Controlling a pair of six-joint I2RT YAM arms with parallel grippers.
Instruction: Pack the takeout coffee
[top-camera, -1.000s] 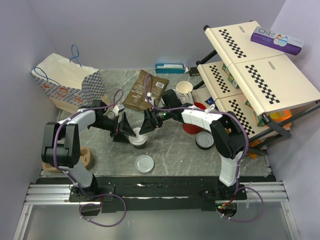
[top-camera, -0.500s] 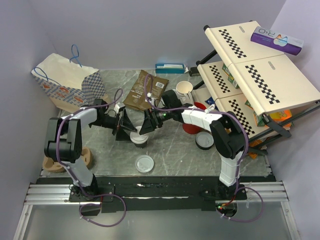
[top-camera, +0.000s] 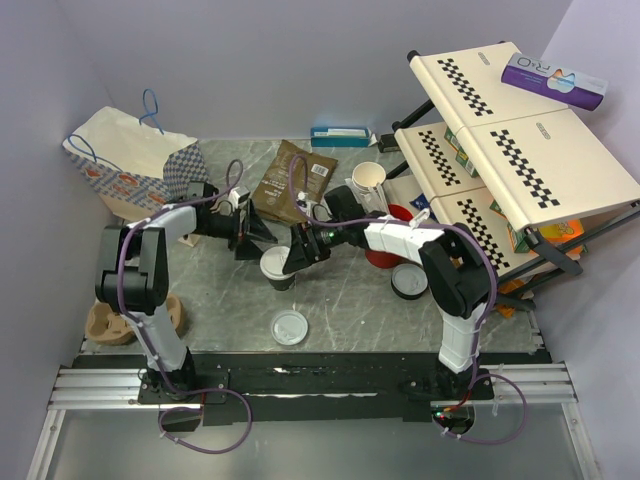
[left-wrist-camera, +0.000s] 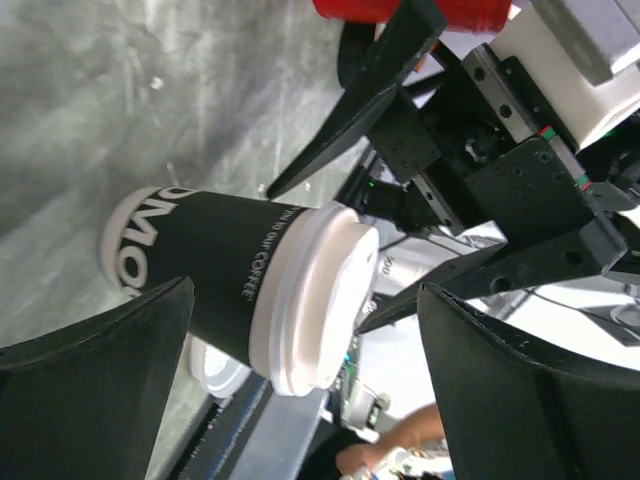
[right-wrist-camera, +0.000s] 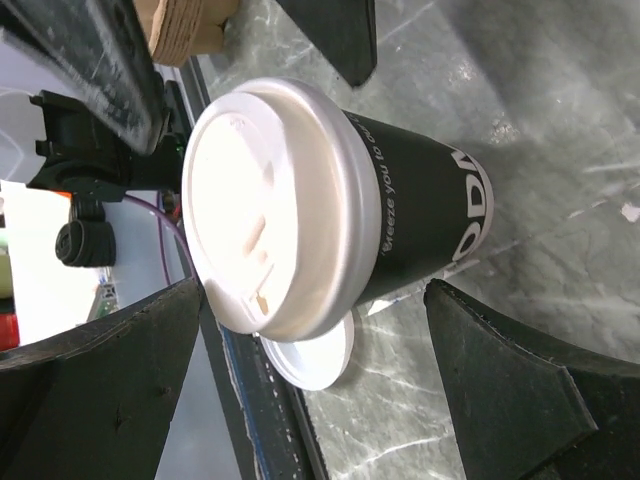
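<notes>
The takeout coffee (top-camera: 277, 268) is a black paper cup with white lettering and a white lid, standing upright mid-table. My left gripper (top-camera: 262, 232) is open just up-left of it, clear of the cup. From the right, my right gripper (top-camera: 298, 252) is open close beside it. The left wrist view has the cup (left-wrist-camera: 215, 265) ahead of my open left gripper (left-wrist-camera: 310, 400), nothing touching its fingers (left-wrist-camera: 95, 385). In the right wrist view the cup (right-wrist-camera: 425, 230) and its lid (right-wrist-camera: 265, 205) sit beyond my open right gripper (right-wrist-camera: 315, 400).
A loose white lid (top-camera: 289, 327) lies in front of the cup. A paper bag (top-camera: 135, 165) stands back left, a brown pouch (top-camera: 292, 180) behind the cup, cream cups (top-camera: 368, 178) and a red cup (top-camera: 385, 252) to the right, a cardboard carrier (top-camera: 130, 320) near left.
My left gripper has moved level toward the back of the table. The right gripper stays beside the cup, which remains standing.
</notes>
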